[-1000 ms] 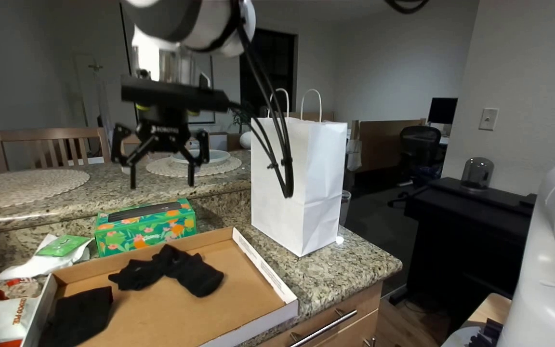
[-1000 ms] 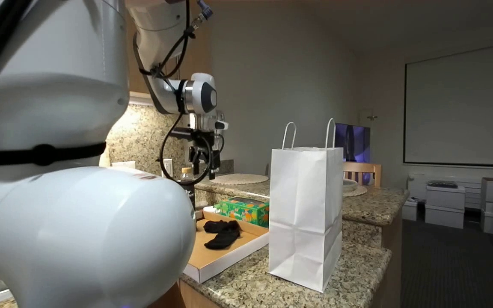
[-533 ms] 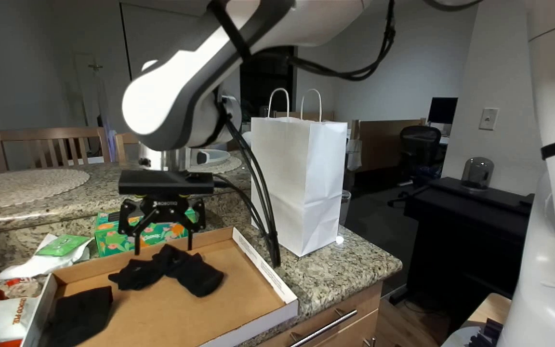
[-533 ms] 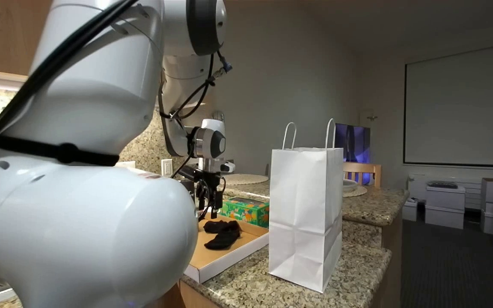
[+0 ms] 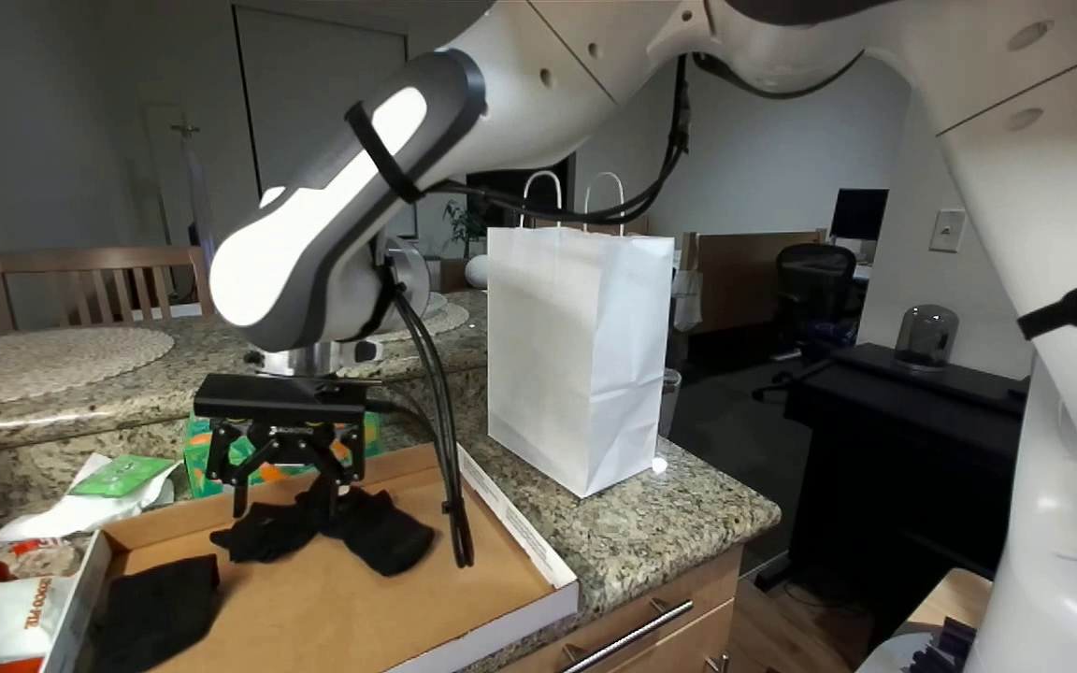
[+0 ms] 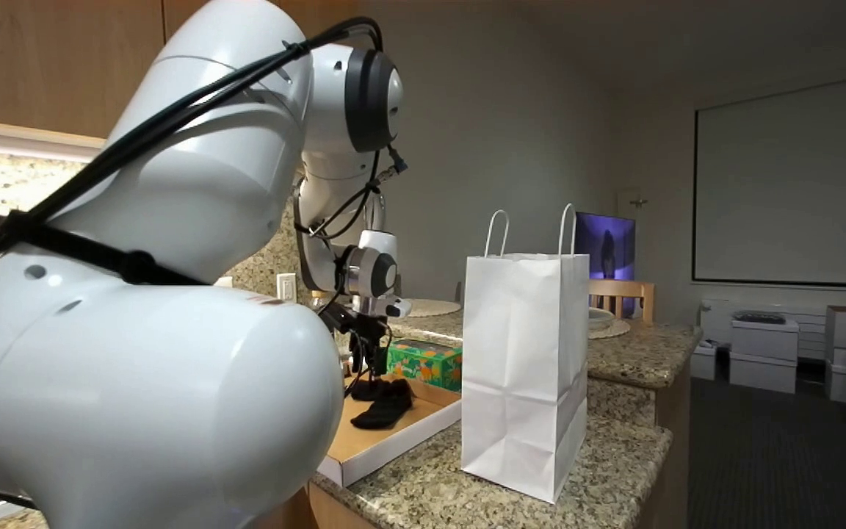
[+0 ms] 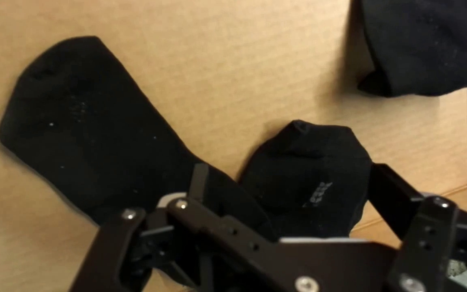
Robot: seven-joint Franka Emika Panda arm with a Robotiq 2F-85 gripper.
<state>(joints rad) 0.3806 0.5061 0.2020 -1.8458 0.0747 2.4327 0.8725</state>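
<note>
My gripper (image 5: 290, 505) is open, with its fingers pointing down just above the black socks in a shallow cardboard tray (image 5: 333, 612). In the wrist view the open jaws (image 7: 288, 178) span a small black sock (image 7: 314, 162) with grey lettering. One finger overlaps a longer black sock (image 7: 103, 138); the other is at the small sock's edge. I cannot tell whether the fingertips touch the cloth. The long sock also lies in the tray in both exterior views (image 5: 394, 537) (image 6: 386, 411). A separate black cloth piece (image 5: 160, 608) lies at the tray's near left corner.
A tall white paper bag (image 5: 576, 374) (image 6: 522, 367) stands beside the tray. A green floral tissue box (image 6: 423, 361) stands behind it, below the raised granite ledge (image 5: 127, 393). A white paper with a green packet (image 5: 122, 477) and a red-white snack bag (image 5: 20, 617) lie left.
The arm has come down from above the ledge's height to just over the socks in the tray. The gripper stays open. The socks, tray and bag have not moved.
</note>
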